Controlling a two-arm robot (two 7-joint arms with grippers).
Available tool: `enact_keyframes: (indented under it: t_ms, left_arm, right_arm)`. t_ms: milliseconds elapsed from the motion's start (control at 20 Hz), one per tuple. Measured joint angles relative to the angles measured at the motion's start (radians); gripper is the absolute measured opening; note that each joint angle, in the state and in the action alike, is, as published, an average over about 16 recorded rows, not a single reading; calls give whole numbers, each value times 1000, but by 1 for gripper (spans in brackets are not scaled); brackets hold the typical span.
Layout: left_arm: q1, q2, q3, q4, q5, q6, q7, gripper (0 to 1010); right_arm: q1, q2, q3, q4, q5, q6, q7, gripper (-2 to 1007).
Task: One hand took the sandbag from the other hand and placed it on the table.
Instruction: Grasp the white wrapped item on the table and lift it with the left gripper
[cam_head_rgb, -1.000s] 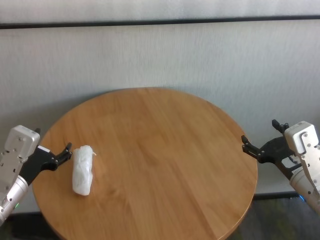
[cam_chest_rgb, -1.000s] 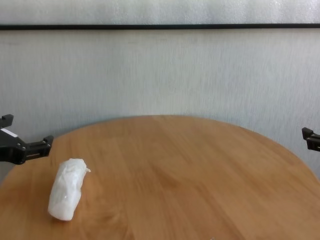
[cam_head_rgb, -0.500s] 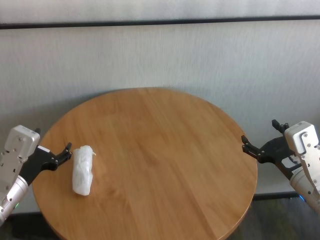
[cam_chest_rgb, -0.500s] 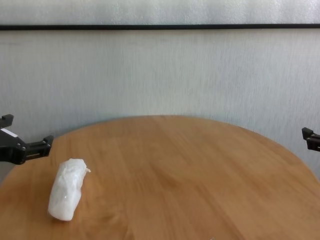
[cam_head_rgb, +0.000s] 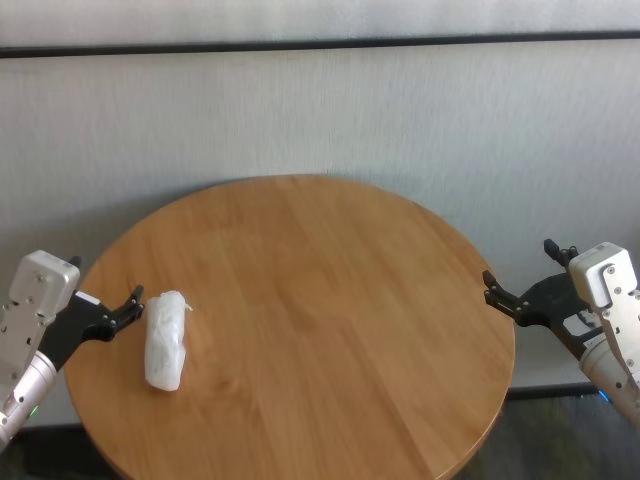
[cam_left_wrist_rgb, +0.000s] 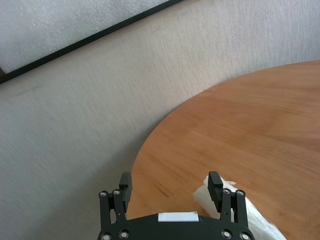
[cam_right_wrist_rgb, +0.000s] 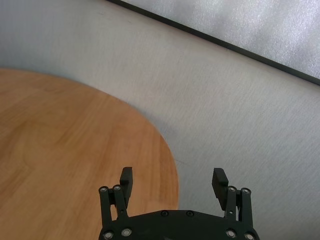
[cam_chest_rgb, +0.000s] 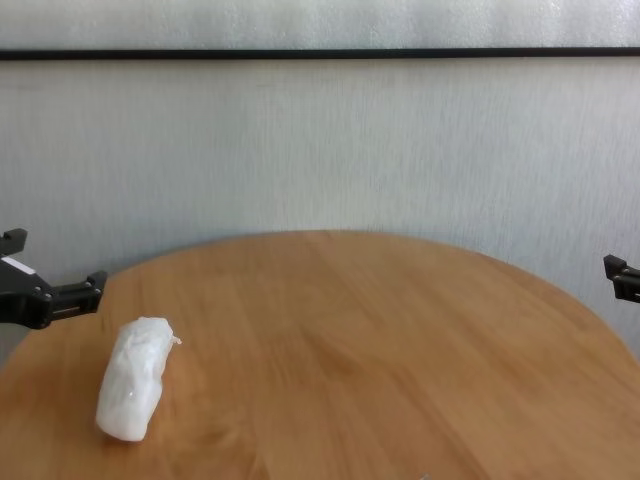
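The sandbag (cam_head_rgb: 166, 340), a white lumpy pouch, lies on the left part of the round wooden table (cam_head_rgb: 330, 300). It also shows in the chest view (cam_chest_rgb: 133, 378) and in the left wrist view (cam_left_wrist_rgb: 252, 222). My left gripper (cam_head_rgb: 107, 278), on the wrist with the green light, is open and empty at the table's left edge. One of its fingertips is close beside the sandbag's far end. My right gripper (cam_head_rgb: 518, 262), on the wrist with the blue light, is open and empty just off the table's right edge.
A pale wall with a dark horizontal strip (cam_head_rgb: 320, 45) stands behind the table. The table's rim curves under my right gripper (cam_right_wrist_rgb: 172, 174) in the right wrist view.
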Motion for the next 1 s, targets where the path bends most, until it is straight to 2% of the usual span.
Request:
enact_keyframes:
  t_ms: [150, 250, 450, 550, 750, 1000]
  left_arm:
    - [1, 0, -5, -14, -5, 23, 0, 1001]
    - [2, 0, -12, -29, -13, 50, -1, 1001]
    - [9, -1, -30, -73, -45, 139, -8, 1001]
    - [13, -4, -42, -102, -69, 203, -9, 1001]
    - [22, -18, -72, -170, -125, 357, -4, 1001]
    - [29, -50, -100, -241, -187, 541, 15, 1001]
  right_arm:
    - [0, 0, 0, 0, 0, 0, 0, 1002]
    - [0, 0, 0, 0, 0, 0, 0, 1002]
    - [0, 0, 0, 0, 0, 0, 0, 1002]
    - [0, 0, 0, 0, 0, 0, 0, 1002]
    - [0, 0, 0, 0, 0, 0, 0, 1002]
    - [0, 0, 0, 0, 0, 0, 0, 1002]
